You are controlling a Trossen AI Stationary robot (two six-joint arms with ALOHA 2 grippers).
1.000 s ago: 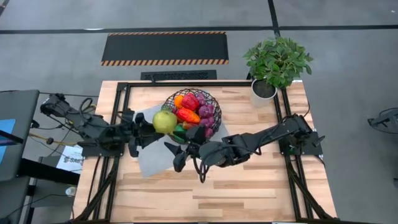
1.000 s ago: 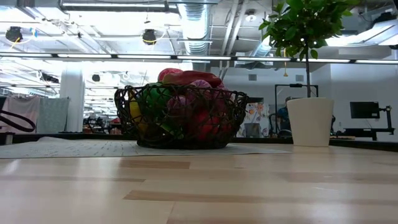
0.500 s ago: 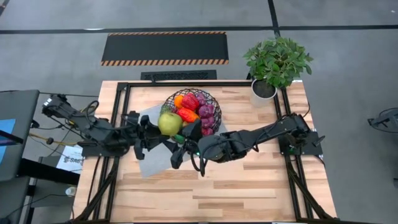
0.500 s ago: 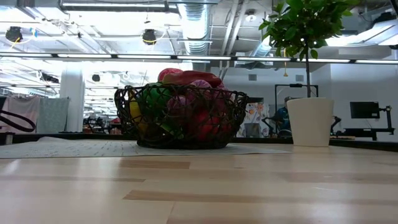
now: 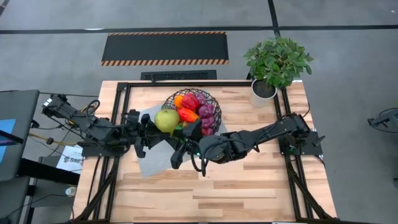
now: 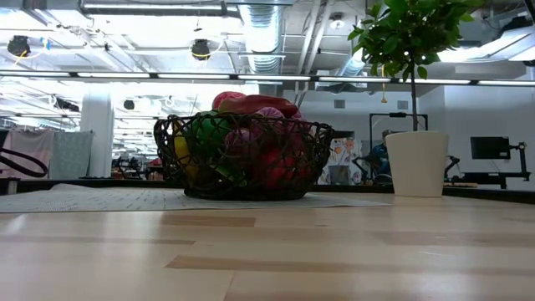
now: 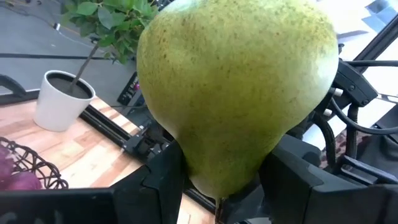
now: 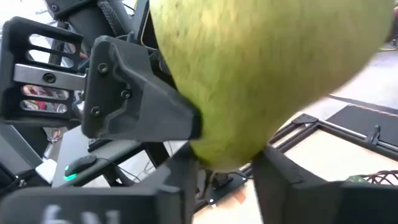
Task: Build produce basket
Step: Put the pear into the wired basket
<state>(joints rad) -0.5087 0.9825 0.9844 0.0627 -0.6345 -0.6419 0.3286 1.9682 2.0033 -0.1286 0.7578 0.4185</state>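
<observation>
While the wire basket (image 5: 194,111) sat on a grey mat (image 5: 152,155) toward the far middle of the counter (image 5: 249,186), filled with red peppers (image 5: 188,102), an orange (image 5: 178,99) and purple onions (image 5: 206,112), a green pear (image 5: 166,120) hung just beside its near-left rim. The left gripper (image 5: 151,126) was clenched on that pear (image 7: 236,87), its dark fingers (image 7: 158,180) pressed against the fruit's narrow end. The right gripper (image 5: 185,142) hovered just in front of the basket, close to the pear (image 8: 261,74); whether its fingers were parted or closed could not be told. A potted plant (image 5: 276,62) stood at the far right corner.
</observation>
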